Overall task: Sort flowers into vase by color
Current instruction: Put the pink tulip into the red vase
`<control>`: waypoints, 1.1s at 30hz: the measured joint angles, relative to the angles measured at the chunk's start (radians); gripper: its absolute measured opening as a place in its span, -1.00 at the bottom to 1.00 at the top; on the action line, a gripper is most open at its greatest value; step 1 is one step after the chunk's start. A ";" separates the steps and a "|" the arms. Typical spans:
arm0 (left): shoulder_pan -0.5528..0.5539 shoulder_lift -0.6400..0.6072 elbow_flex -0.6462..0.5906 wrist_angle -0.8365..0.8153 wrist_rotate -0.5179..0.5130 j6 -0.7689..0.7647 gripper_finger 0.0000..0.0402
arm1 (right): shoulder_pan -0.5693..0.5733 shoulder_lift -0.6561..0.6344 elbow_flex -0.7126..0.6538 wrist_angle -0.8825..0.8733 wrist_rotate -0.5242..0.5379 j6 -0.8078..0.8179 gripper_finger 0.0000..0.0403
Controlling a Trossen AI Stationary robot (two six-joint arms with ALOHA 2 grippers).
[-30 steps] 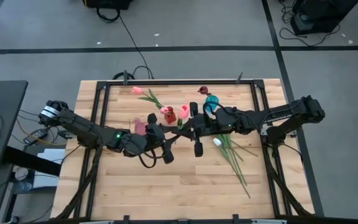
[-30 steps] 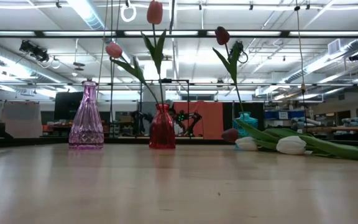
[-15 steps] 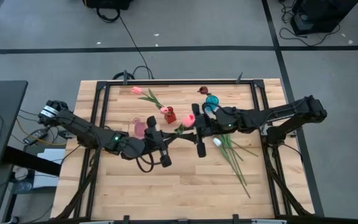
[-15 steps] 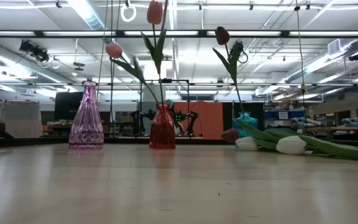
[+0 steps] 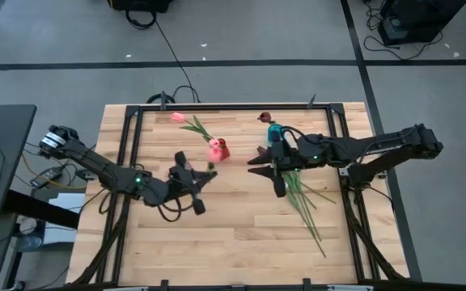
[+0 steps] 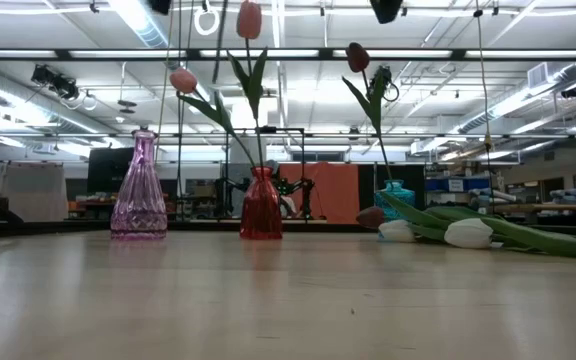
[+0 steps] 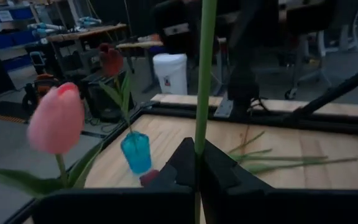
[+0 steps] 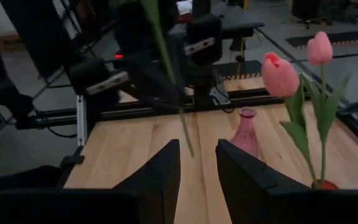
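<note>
High view: at frame centre, the left gripper [image 5: 191, 179] is seen beside the red vase [image 5: 219, 150]; loose flowers [image 5: 306, 202] lie right.

Left wrist view: fingers [image 7: 185, 163] are clamped on a stem [image 7: 204, 74], which could slip.

Right wrist view: fingers [image 8: 160, 171] are apart, empty.

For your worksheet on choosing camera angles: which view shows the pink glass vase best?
The low view: the pink vase stands whole and side-on, left of the red vase. The right wrist view shows it farther off, past its fingers. In the high view the left arm covers it; the left wrist view does not show it.
</note>
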 joint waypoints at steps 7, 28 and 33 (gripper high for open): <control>0.065 -0.006 -0.171 0.365 -0.048 0.128 -0.97 | -0.031 -0.104 -0.100 0.007 0.040 0.020 -0.43; 0.346 0.128 -0.297 0.797 -0.012 0.210 -0.96 | -0.031 -0.109 -0.301 0.216 -0.043 0.045 -0.43; 0.400 0.128 -0.297 0.811 0.067 0.189 -0.96 | -0.018 -0.100 -0.301 0.224 -0.047 0.041 -0.43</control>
